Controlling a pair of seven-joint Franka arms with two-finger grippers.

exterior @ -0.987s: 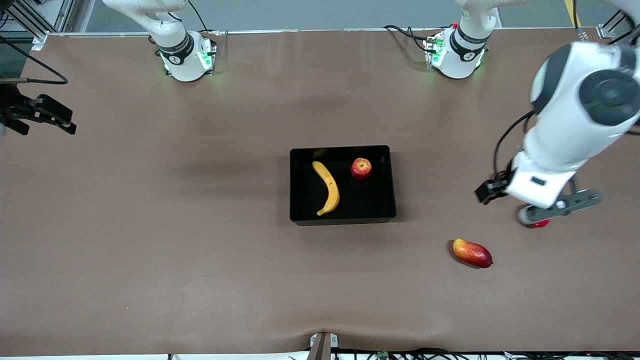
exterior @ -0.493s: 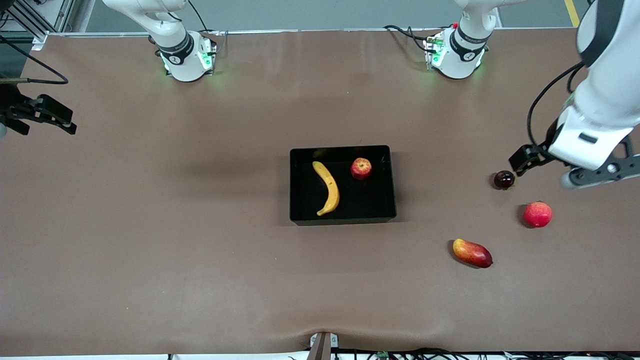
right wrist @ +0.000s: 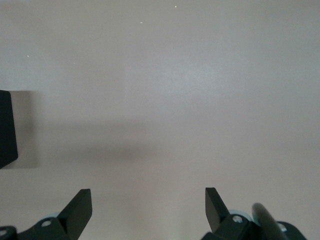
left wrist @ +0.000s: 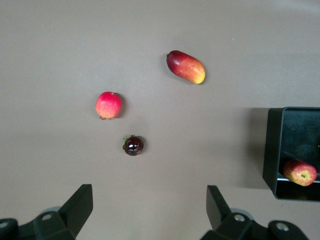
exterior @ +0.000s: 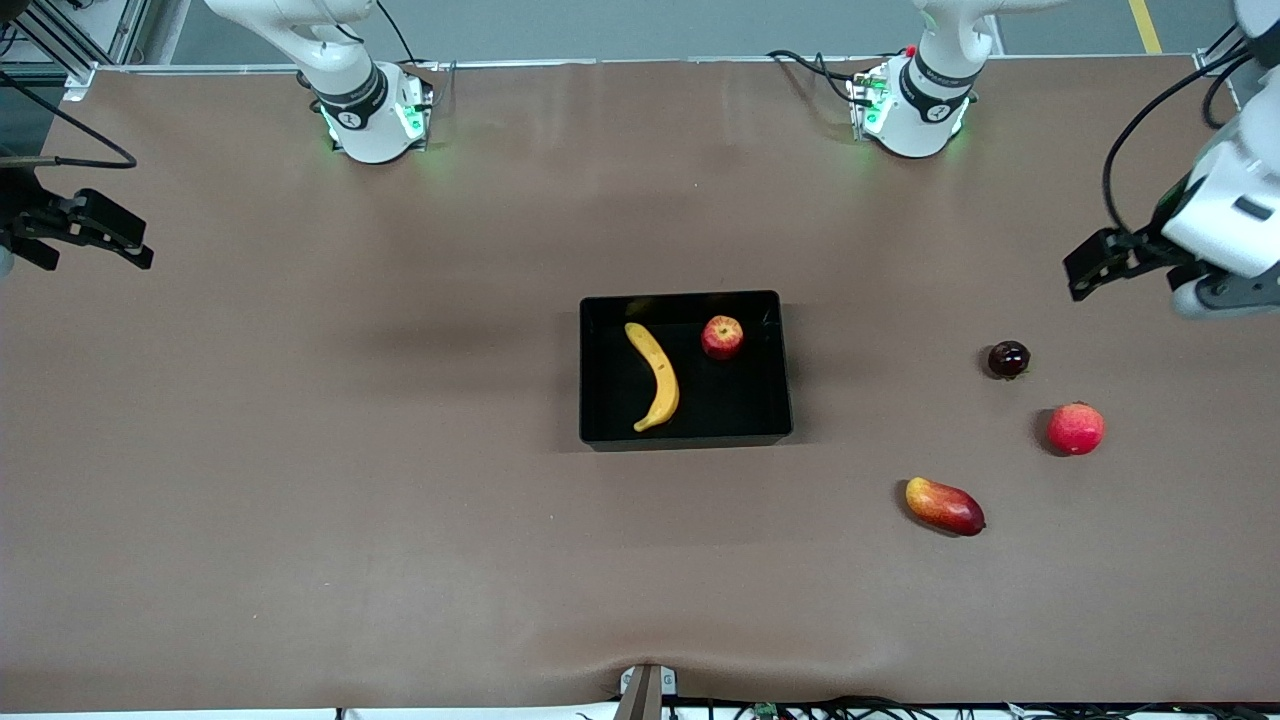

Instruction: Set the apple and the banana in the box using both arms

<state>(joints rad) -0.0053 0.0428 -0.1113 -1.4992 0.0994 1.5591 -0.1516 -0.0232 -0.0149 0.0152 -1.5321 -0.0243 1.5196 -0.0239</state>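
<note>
The black box (exterior: 785, 370) sits mid-table. The yellow banana (exterior: 656, 375) and the small red apple (exterior: 722, 337) lie inside it, apart from each other. The left wrist view shows a corner of the box (left wrist: 272, 145) with the apple (left wrist: 300, 172) in it. My left gripper (exterior: 1097, 263) is open and empty, up in the air over the left arm's end of the table; its jaws stand wide apart in the left wrist view (left wrist: 148, 192). My right gripper (exterior: 95, 245) is open and empty over the right arm's end of the table, waiting (right wrist: 148, 195). A box corner (right wrist: 6, 130) shows in the right wrist view.
Three loose fruits lie between the box and the left arm's end of the table: a small dark round fruit (exterior: 1008, 359) (left wrist: 133, 145), a pinkish-red round fruit (exterior: 1075, 428) (left wrist: 108, 104), and an elongated red-yellow fruit (exterior: 944, 506) (left wrist: 186, 66) nearest the front camera.
The left arm has risen and drawn back toward its end of the table, uncovering the dark fruit and the pinkish-red fruit. The right arm, box, banana and apple have not moved.
</note>
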